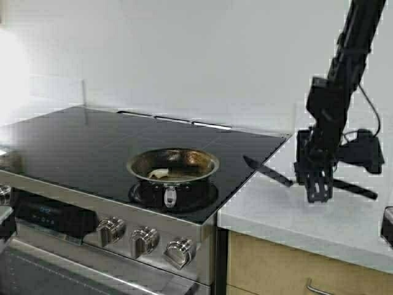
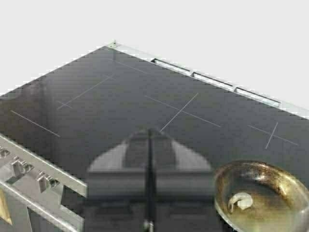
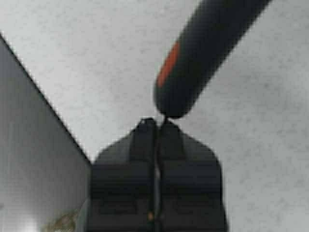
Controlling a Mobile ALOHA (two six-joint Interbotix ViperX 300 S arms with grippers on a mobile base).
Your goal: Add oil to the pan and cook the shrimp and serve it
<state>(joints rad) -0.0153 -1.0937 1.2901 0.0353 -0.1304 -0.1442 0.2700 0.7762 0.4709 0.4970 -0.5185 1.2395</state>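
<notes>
The pan sits near the front edge of the stovetop, one pale shrimp inside. The right end effector, fingers closed on the handle of a dark spatula, points down at the bench. The left end effector, closed and empty, hovers over open glass beside the pan.

One pan sits on the stove, holding one visible shrimp. At least four knobs line the stove's front edge. One black spatula lies on the bench.
</notes>
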